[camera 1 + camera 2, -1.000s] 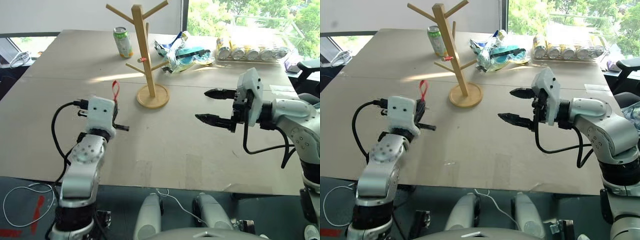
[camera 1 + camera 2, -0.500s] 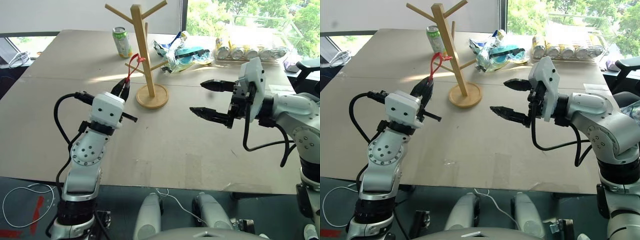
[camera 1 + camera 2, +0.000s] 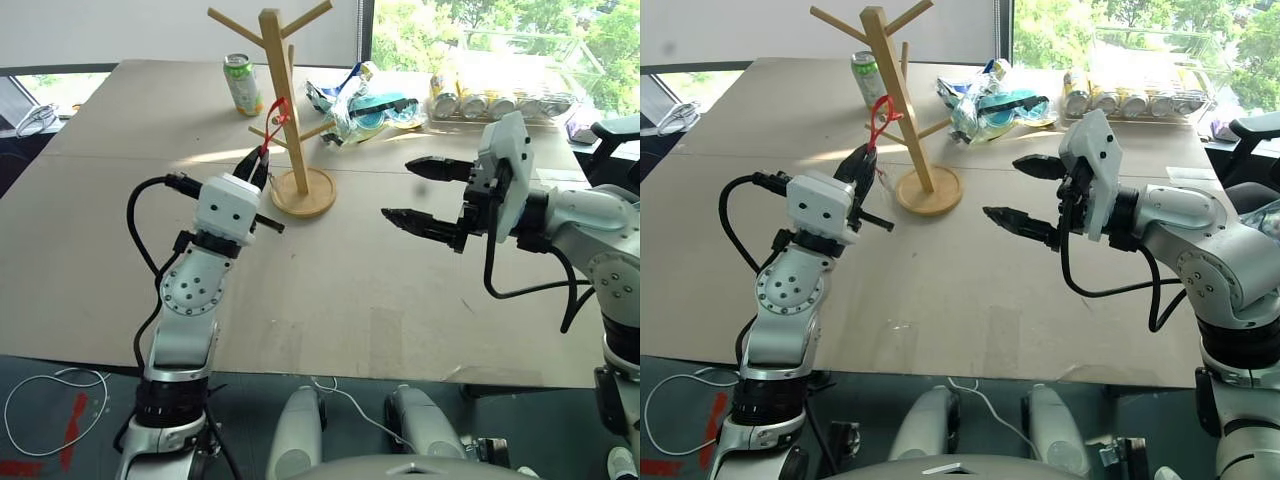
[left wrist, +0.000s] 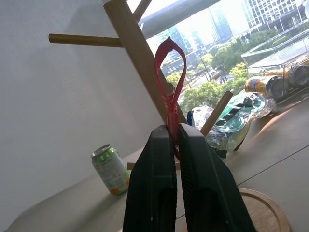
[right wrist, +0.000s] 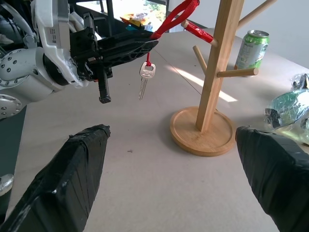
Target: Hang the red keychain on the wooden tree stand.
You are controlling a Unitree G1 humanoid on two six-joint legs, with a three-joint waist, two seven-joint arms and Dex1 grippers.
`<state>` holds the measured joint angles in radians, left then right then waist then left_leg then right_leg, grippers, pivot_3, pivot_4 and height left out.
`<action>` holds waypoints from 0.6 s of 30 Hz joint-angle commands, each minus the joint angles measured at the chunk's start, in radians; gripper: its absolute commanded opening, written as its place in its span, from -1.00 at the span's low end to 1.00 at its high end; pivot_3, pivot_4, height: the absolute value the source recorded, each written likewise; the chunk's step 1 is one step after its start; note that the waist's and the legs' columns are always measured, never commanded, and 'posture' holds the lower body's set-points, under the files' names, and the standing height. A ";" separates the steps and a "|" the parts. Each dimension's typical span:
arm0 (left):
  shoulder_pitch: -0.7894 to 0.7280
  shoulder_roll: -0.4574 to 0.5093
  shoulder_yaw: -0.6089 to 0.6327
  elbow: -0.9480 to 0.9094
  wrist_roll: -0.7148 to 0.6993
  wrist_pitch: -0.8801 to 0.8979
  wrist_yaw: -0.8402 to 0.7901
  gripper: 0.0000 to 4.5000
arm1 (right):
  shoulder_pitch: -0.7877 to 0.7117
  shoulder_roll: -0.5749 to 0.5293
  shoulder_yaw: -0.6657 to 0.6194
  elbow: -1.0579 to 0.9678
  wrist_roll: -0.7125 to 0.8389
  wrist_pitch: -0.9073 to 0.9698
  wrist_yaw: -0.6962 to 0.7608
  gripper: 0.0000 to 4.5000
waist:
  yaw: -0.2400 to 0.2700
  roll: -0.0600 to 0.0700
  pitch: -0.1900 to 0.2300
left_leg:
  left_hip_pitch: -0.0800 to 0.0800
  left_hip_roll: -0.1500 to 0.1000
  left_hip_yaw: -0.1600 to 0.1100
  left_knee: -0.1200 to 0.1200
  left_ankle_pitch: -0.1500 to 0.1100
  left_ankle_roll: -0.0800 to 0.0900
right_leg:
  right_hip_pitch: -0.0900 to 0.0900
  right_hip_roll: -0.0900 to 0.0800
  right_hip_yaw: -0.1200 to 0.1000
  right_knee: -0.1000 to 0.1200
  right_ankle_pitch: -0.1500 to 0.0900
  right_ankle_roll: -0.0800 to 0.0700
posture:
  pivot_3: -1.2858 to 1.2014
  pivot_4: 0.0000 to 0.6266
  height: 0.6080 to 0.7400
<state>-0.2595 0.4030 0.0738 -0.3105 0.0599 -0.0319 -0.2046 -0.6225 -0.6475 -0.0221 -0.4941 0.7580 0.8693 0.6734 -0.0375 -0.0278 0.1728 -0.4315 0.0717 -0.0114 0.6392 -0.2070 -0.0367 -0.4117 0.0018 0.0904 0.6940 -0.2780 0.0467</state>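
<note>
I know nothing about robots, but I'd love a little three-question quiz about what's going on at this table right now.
1. True or false: the left pincer is shut on the red keychain.
2. Which object stands behind the wooden tree stand, on its left as the head camera sees it? A) a green soda can B) a teapot C) a book
3. Fill in: the right pincer is ___ and holds nothing.

Key:
1. True. In the left wrist view its fingers pinch the strap, with the loop sticking up beside the post.
2. A.
3. Open. Its two fingers stand wide apart.
</note>
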 commanded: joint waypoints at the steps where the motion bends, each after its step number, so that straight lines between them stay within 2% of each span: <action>1: -0.011 -0.006 0.028 -0.021 0.010 -0.011 0.021 -0.98 | -0.034 0.000 -0.053 -0.034 0.037 -0.002 -0.012 1.00 | -0.001 0.000 0.000 | 0.000 0.000 0.000 0.000 0.000 0.000 | 0.000 0.000 0.000 0.000 0.000 0.000 | 0.03 -0.52 0.88; 18: -0.002 -0.017 0.029 0.036 0.013 0.030 0.031 -0.98 | -0.137 0.049 -0.086 -0.036 0.174 0.038 -0.101 1.00 | 0.000 0.000 0.000 | 0.000 0.000 0.000 0.000 0.000 0.000 | 0.000 0.000 0.000 0.000 0.000 0.000 | 0.03 -0.52 0.88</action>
<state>-0.2612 0.3854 0.0800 -0.2618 0.0675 0.0023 -0.1832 -0.7298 -0.5969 -0.0607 -0.4970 0.9039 0.9094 0.5856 -0.0380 -0.0277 0.1728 -0.4316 0.0718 -0.0115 0.6391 -0.2070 -0.0367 -0.4118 0.0019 0.0903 0.6941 -0.2779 0.0467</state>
